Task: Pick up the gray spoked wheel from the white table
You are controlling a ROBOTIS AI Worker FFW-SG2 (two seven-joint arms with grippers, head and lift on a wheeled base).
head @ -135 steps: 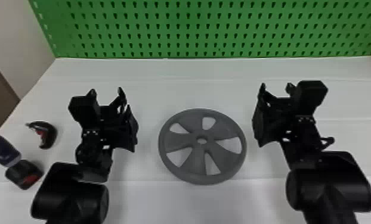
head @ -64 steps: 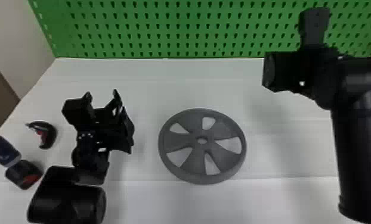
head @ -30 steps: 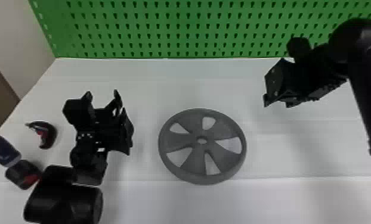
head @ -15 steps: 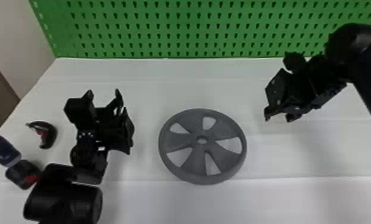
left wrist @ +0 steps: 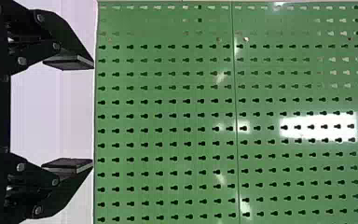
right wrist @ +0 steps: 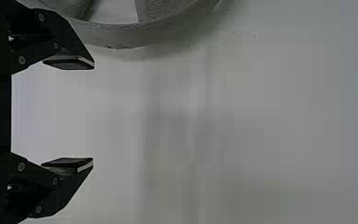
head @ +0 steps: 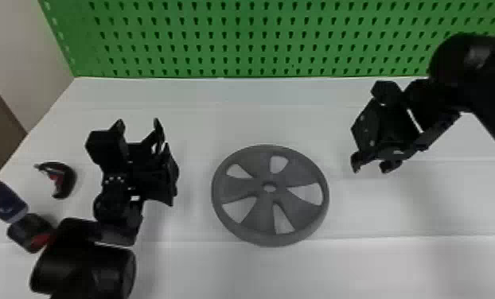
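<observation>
White table point(head: 378, 266); gray spoked wheel point(head: 250, 214) flat on it, between the grippers. Right gripper point(right wrist: 93, 114) near its right edge, jaws apart; height hard to judge. Best to straddle the edge, one finger through an opening, close squarely, lift level. Left gripper point(left wrist: 93, 114) idle at left, jaws apart. Green pegboard point(head: 258, 41) behind.

Lt: mod. brt | glare: patches, L-wrist view, grn pegboard point(left wrist: 226, 108) | shdws: soft, wht table point(head: 203, 127)
</observation>
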